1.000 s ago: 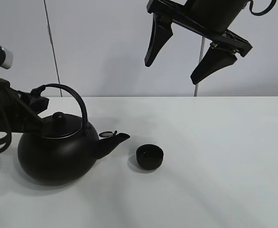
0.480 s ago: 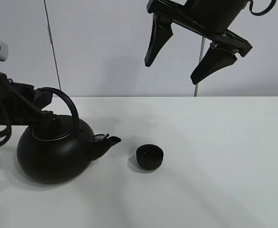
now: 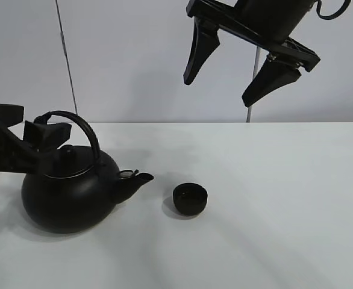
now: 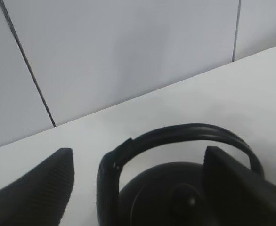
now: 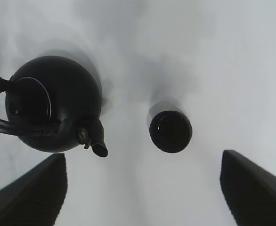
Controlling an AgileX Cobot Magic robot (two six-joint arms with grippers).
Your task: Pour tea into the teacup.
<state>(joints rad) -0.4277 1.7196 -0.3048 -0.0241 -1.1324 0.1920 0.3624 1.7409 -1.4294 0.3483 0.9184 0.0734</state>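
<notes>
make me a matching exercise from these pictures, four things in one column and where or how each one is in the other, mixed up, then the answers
1. teapot
2. teacup
3. left gripper
4. right gripper

A. open, high above the table
B. open, either side of the arched handle
C. upright, in front of the spout
D. standing on the table, lid on

Pairs: 1-D, 2-C, 3-B, 4-A

Left arm [image 3: 2, 150]: cut off by the high view's left edge.
Right arm [image 3: 267, 15]: cropped at that view's top.
Teapot [image 4: 175, 197]: lower body lost below the left wrist frame; lid knob blurred.
Right gripper fingers [image 5: 29, 197]: whole in the high view, cropped only in the right wrist view.
Teacup [image 5: 170, 131]: contents could not be told.
</notes>
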